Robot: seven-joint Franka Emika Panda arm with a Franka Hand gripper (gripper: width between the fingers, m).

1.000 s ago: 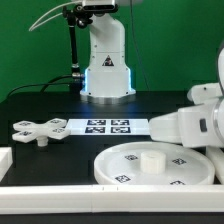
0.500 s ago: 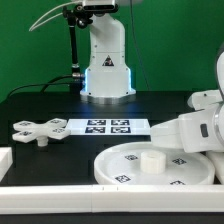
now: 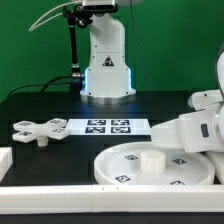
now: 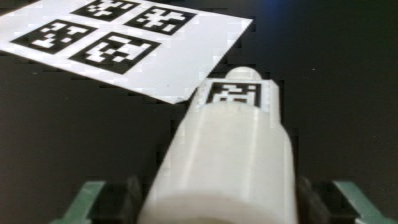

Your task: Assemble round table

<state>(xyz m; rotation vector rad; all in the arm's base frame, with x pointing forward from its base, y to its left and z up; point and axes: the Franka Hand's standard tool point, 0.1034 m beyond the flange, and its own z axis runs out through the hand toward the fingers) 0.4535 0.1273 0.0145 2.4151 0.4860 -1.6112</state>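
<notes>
In the wrist view the white cylindrical post [image 4: 228, 140] lies lengthwise between my fingers, its tagged rounded tip pointing toward the marker board [image 4: 125, 40]. My gripper [image 4: 222, 205] has both jaws against the post's sides, shut on it. In the exterior view my white hand [image 3: 190, 128] sits low at the right, beyond the large rimmed round disc [image 3: 125, 170], and hides the post. The disc lies flat at the front with a short stub at its centre. The four-armed cross piece [image 3: 38, 129] lies flat at the left.
The marker board [image 3: 108, 126] lies between the cross piece and my hand. A long white rail [image 3: 60, 200] runs along the front edge, with a white block [image 3: 5, 160] at the far left. The robot base [image 3: 105, 65] stands at the back.
My hand shifted slightly toward the exterior view's right and lower between one second and half a second ago. It has stayed still since then.
</notes>
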